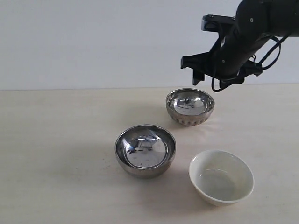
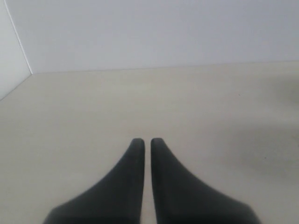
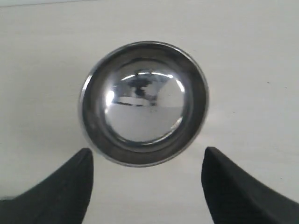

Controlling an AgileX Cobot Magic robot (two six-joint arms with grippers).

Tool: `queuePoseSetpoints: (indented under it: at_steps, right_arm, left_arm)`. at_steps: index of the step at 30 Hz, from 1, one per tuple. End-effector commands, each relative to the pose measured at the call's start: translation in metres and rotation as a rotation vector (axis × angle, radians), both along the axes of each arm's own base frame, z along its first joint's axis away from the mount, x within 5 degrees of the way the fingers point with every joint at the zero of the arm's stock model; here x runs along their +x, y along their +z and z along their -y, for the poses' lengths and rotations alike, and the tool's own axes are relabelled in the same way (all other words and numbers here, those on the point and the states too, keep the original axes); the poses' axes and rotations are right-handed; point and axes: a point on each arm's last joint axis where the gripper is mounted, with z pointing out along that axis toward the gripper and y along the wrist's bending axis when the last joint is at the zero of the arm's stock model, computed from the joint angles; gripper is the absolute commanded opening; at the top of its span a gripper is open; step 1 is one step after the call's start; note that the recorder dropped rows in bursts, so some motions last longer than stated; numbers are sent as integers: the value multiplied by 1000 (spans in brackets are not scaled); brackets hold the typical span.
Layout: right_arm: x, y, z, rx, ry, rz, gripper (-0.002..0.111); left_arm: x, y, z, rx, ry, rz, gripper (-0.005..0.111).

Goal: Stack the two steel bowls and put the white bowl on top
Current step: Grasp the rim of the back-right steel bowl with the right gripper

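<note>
Three bowls stand apart on the pale table. A ribbed steel bowl (image 1: 190, 106) is at the back, a smooth steel bowl (image 1: 145, 150) sits nearer the middle, and the white bowl (image 1: 221, 176) is at the front right. My right gripper (image 1: 198, 74) hangs above the ribbed bowl. In the right wrist view that gripper (image 3: 148, 150) is open and empty, with the ribbed steel bowl (image 3: 145, 107) below, just beyond the fingertips. My left gripper (image 2: 147, 140) is shut on nothing over bare table and does not appear in the exterior view.
The table (image 1: 56, 140) runs back to a plain white wall (image 1: 93, 42). The left wrist view shows bare tabletop (image 2: 187, 107) meeting the wall and a corner at one side. All three bowls are empty.
</note>
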Motion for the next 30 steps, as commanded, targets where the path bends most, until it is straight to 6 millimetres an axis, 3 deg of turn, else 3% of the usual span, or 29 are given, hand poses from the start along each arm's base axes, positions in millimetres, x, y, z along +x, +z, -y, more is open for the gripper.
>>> queuePoseSetpoints:
  at_steps: [1, 16, 19, 22, 25, 30]
  right_arm:
    - [15, -24, 19, -16, -56, -43, 59]
    - [64, -119, 13, 10, -73, -47, 59]
    - [68, -125, 11, 15, -63, -19, 57]
    - [69, -124, 11, 20, -61, -1, 39]
    - [69, -123, 11, 6, -41, 7, 0]
    - [69, -121, 10, 27, -51, 7, 0]
  left_arm:
    - [0, -1, 0, -14, 2, 1, 4]
    - [0, -1, 0, -14, 2, 1, 4]
    - [0, -1, 0, -14, 2, 1, 4]
    - [0, -1, 0, -14, 2, 1, 4]
    - [0, -1, 0, -14, 2, 1, 4]
    - [0, -1, 0, -14, 2, 1, 4]
